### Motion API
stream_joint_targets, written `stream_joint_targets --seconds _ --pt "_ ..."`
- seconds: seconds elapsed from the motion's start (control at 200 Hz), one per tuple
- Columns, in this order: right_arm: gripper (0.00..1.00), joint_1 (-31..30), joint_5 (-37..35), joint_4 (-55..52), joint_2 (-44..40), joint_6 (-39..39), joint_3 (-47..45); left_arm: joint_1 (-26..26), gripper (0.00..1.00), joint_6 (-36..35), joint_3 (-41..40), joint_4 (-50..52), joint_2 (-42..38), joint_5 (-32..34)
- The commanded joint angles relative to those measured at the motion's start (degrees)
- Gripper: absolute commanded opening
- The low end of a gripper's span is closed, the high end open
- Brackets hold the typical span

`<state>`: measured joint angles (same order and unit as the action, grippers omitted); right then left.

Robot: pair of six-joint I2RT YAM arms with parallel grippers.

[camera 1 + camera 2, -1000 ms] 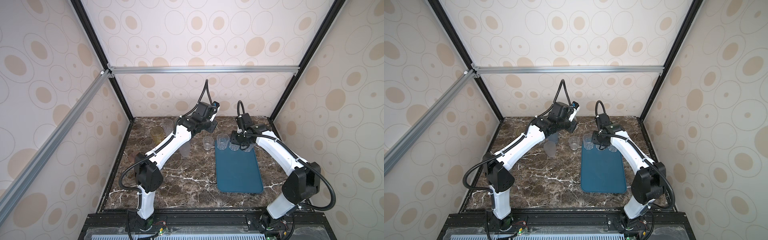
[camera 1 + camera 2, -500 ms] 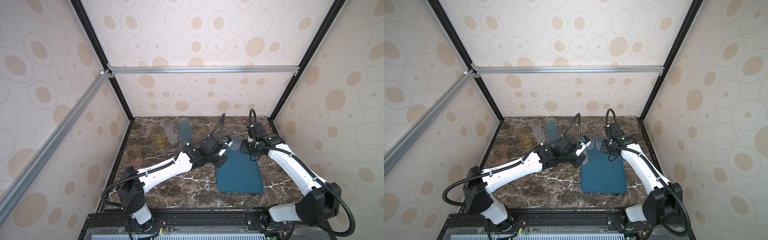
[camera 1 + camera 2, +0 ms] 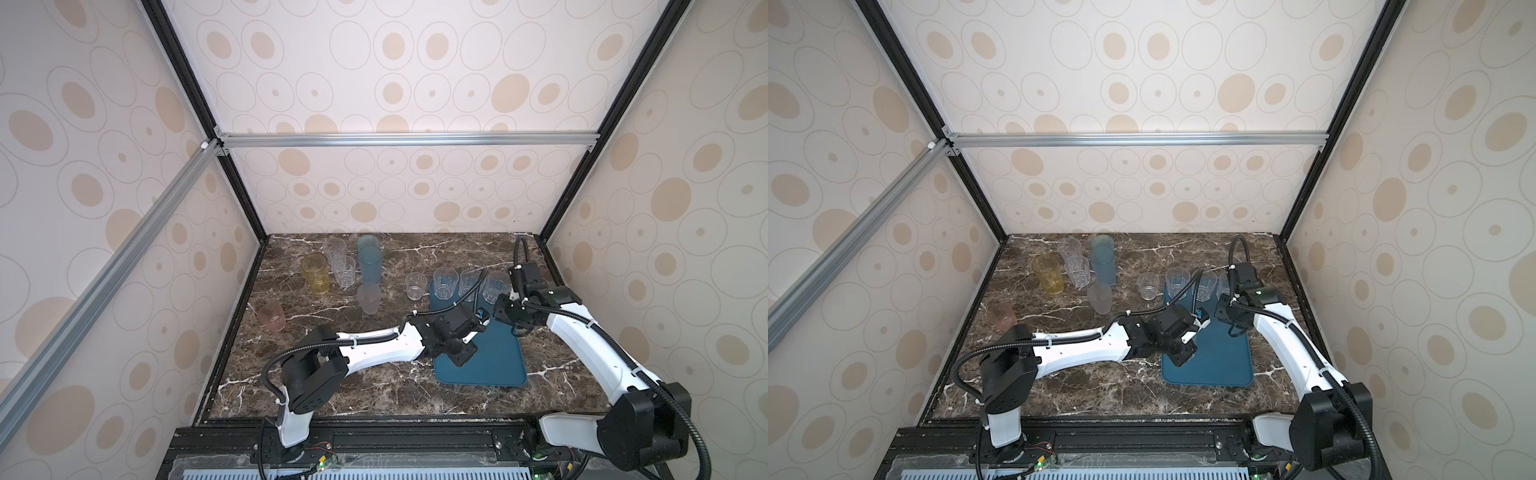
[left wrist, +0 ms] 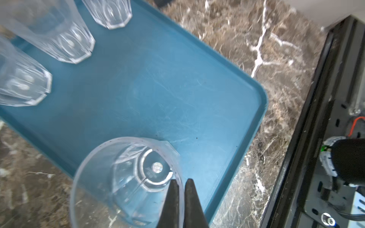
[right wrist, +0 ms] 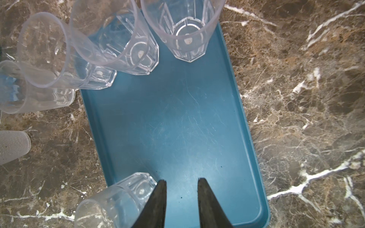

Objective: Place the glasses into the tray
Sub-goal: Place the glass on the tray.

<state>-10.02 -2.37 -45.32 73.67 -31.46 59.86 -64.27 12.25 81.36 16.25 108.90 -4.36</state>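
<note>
the tray (image 3: 500, 368), a flat dark teal rectangle with rounded corners and a low rim, is lying on the right half of the tabletop (image 3: 374, 395) and is carrying three clear faceted glasses (image 3: 444, 283) upright in a row across its far end, just beside one another. a fourth clear glass (image 4: 126, 183) is sitting over the tray's near left part, and the left gripper (image 4: 181, 197) is pinching its thin rim, jaws closed on the wall with one finger inside and one outside. whether its base is resting on the tray floor i cannot tell. the right gripper (image 5: 181, 197) is hovering over the tray with jaws apart and gripping nothing, and in the right wrist view the pinched glass is showing just beside one of its fingers. the tray floor is showing fine scratches. off the tray, a small clear glass (image 3: 415, 286) is standing on the marble just beside the tray's far left corner, with a frosted glass (image 3: 368, 298) further left. behind that, two tall teal-blue glasses (image 3: 369, 259) are standing one behind the other, next to two more clear tumblers (image 3: 345, 271) and an amber-yellow glass (image 3: 315, 273). a small pinkish glass (image 3: 272, 316) is standing apart near the left edge. the tabletop is showing dark brown marble with white veins. cream wallpaper (image 3: 415, 83) with beige ovals is covering the walls, which black posts (image 3: 631, 83) and aluminium bars (image 3: 407, 139) are framing.
</note>
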Motion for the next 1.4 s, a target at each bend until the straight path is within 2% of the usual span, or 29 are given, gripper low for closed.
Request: stream_joint_targets --seconds 0.0,0.09,0.28,0.48,0.68,0.83,1.045,1.275,1.395 --pt "0.3 0.1 1.6 0.1 0.0 0.3 -0.5 -0.5 0.0 -0.9 3.6 -1.9 0.3 0.6" --pt "0.3 0.1 2.4 0.2 0.3 -0.1 -0.7 -0.6 0.0 -1.3 3.8 -1.4 1.1 0.4" --pt "0.29 -0.1 4.5 0.3 0.0 -0.5 -1.5 -0.7 0.17 -2.0 4.7 -0.3 1.1 0.3" --pt "0.29 -0.6 5.8 -1.0 -0.2 0.0 -1.8 -0.6 0.28 -2.9 6.4 1.3 1.0 0.1" --pt "0.32 -0.7 10.6 -4.7 -0.6 1.9 -1.5 -0.4 0.46 -5.1 7.3 3.5 -4.7 2.4" --pt "0.37 -1.8 14.4 -6.9 -0.7 3.1 -1.8 2.7 0.55 -5.3 3.3 2.6 -10.8 4.8" --pt "0.4 -7.8 12.0 -8.5 1.5 2.9 -0.9 9.6 0.61 -5.8 -4.1 -1.2 -16.5 11.4" --pt "0.37 -11.8 8.3 -8.1 6.0 3.0 0.9 15.1 0.76 -4.5 -13.0 -9.7 -22.4 19.4" --pt "0.3 -12.9 6.1 -8.3 8.0 3.6 1.5 16.4 0.81 -3.3 -17.4 -13.4 -24.5 21.2"
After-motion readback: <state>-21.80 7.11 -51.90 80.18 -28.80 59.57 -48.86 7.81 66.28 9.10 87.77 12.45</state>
